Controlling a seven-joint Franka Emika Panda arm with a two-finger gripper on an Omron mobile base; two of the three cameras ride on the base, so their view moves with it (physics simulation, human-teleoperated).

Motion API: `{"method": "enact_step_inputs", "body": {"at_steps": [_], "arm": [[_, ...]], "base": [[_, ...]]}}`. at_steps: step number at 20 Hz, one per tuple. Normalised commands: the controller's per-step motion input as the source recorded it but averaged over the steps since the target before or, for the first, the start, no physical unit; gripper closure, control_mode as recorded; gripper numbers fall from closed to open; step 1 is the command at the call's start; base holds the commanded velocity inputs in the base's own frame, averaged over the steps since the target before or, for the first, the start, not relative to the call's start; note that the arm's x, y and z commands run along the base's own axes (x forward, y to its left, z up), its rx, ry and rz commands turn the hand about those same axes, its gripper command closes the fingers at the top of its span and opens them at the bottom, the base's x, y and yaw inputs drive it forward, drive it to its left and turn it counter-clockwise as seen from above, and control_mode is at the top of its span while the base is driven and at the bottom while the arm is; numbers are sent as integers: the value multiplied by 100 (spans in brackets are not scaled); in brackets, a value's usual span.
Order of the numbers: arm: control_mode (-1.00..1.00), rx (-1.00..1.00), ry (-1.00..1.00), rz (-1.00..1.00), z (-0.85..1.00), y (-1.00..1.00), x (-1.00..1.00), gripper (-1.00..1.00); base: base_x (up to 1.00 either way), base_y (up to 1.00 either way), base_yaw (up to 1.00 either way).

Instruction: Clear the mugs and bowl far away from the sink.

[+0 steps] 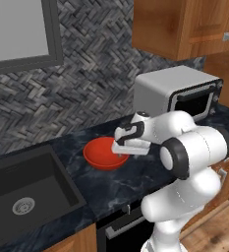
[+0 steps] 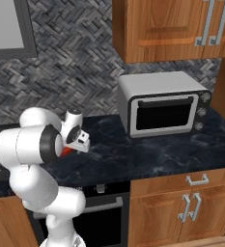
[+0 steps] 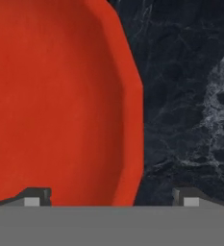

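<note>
The red-orange bowl [image 1: 102, 153] is seen at centre frame on the dark marble worktop [image 1: 135, 177], right of the black sink [image 1: 27, 189]. The hand [image 3: 111, 198] is held spread wide and empty, one fingertip inside the rim and one outside, apparently so that the bowl's wall can be pinched.

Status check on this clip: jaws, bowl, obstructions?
Gripper open, jaws straddling the bowl rim, one inside, one outside. Bowl on the counter right of the sink. Nothing blocking.
</note>
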Motion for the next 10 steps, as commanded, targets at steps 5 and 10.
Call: {"method": "enact_step_inputs", "body": {"at_steps": [5,10], "arm": [[-100,0,1,0,-19,21,11,-100],[-100,1,7,0,-23,21,10,100]], "base": [[0,0,0],[0,0,0]]}}
